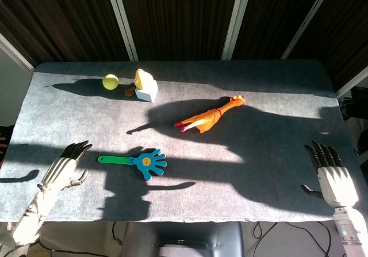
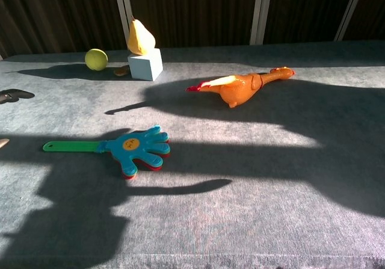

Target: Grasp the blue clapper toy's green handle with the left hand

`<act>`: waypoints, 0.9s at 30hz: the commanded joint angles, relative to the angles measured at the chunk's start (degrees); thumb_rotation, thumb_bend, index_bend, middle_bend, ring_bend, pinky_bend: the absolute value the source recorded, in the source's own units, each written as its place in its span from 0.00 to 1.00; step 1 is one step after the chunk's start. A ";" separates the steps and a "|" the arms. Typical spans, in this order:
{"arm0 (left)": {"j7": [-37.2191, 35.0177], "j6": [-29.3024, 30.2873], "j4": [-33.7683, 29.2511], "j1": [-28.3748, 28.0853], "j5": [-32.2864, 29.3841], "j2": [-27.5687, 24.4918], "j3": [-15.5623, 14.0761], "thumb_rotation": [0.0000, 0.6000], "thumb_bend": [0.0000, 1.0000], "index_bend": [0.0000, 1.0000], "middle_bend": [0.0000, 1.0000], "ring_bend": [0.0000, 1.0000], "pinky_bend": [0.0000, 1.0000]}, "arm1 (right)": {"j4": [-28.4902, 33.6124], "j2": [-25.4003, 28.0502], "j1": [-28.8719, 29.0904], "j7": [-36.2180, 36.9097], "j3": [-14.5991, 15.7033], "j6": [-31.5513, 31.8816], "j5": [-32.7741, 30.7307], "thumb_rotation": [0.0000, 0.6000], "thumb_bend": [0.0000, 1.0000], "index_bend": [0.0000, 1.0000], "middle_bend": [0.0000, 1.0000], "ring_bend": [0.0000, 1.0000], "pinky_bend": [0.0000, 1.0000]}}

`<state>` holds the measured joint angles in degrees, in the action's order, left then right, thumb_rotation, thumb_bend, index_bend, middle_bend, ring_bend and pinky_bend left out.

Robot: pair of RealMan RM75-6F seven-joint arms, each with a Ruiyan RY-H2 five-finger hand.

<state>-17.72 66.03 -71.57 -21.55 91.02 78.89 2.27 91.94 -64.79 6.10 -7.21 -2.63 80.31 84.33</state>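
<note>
On the grey tabletop [image 2: 252,209], the blue clapper toy [image 2: 137,150] lies flat toward the near left, its hand-shaped head pointing right and its green handle [image 2: 71,146] stretching toward the left edge; broad shadows cross the cloth around it. Near the far left corner a yellow-green ball [image 2: 96,59] sits just beside a pale blue block [image 2: 145,64] with a yellow pear [image 2: 140,37] upright on top; a rubber chicken [image 2: 242,86] lies on its side toward the far edge, right of centre, its head toward the right.
</note>
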 commanded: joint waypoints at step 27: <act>-1.40 -10.96 10.82 -11.56 -3.11 14.48 0.18 1.00 0.42 0.23 0.00 0.00 0.00 | 0.30 -0.54 0.32 -1.21 -0.34 -0.48 -1.36 1.00 0.19 0.00 0.00 0.00 0.00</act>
<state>-19.09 55.19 -60.81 -32.97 88.04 93.24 2.36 92.23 -65.34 6.42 -8.43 -2.97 79.82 82.97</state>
